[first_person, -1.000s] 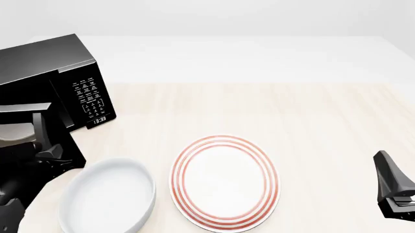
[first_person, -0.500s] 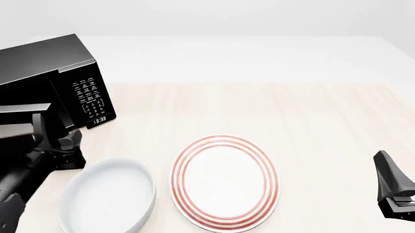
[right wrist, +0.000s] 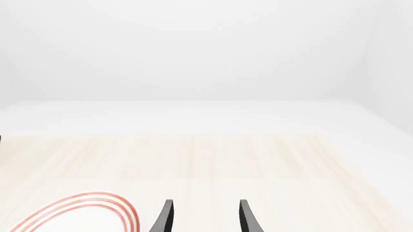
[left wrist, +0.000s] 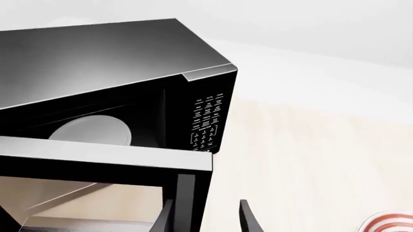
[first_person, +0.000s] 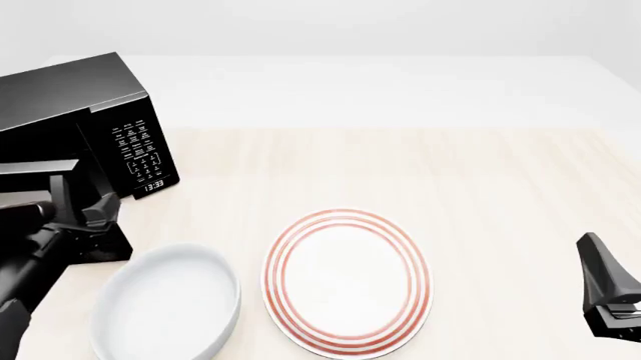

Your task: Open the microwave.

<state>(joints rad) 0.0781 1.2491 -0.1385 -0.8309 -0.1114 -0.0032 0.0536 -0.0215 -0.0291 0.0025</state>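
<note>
The microwave (first_person: 60,112) clock display (first_person: 153,184) reads 13:33.

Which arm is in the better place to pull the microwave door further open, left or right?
Probably the left. The left gripper is at the open door edge of the microwave; the right gripper is far off, over bare table beside the striped plate.

glossy black microwave (first_person: 95,124), door swung open.
stands at the far left of the worktop (first_person: 401,165), keypad side angled toward the middle. shows white-lettered keypad (left wrist: 205,121) with a small clock display (first_person: 153,185) beneath. door (left wrist: 103,162) hangs out from the cavity, its top edge grey; pale round turntable (left wrist: 90,131) visible inside.
</note>
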